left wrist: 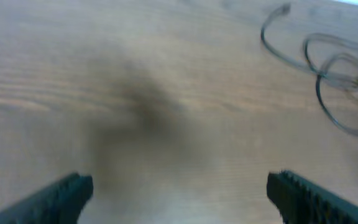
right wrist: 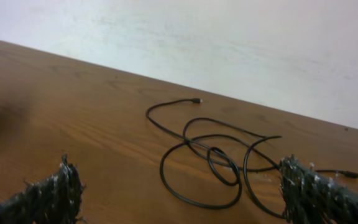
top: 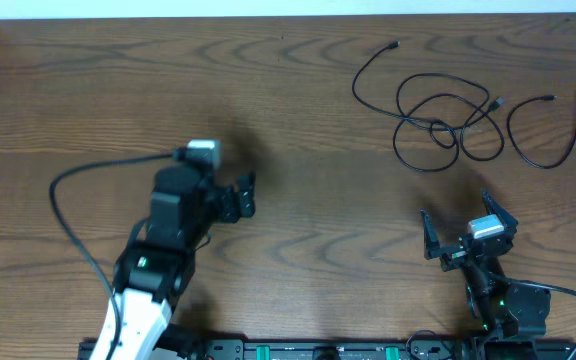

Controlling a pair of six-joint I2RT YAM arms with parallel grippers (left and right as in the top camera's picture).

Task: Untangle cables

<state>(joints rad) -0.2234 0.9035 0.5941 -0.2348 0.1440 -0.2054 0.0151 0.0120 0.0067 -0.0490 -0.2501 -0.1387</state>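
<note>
1. Overhead: the thin black looping cables (top: 448,125) lay tangled at the far right of the brown wooden tabletop (top: 298,90), well apart from my left hand (top: 247,196). My right hand (top: 463,228) sat nearer, spread.
2. Left wrist: my left hand (left wrist: 179,199) was spread wide, gripping nothing. The cables (left wrist: 340,81) showed blurred at upper right.
3. Right wrist: my right hand (right wrist: 185,199) was spread, gripping nothing, with the cables (right wrist: 210,155) lying ahead of it.
</note>
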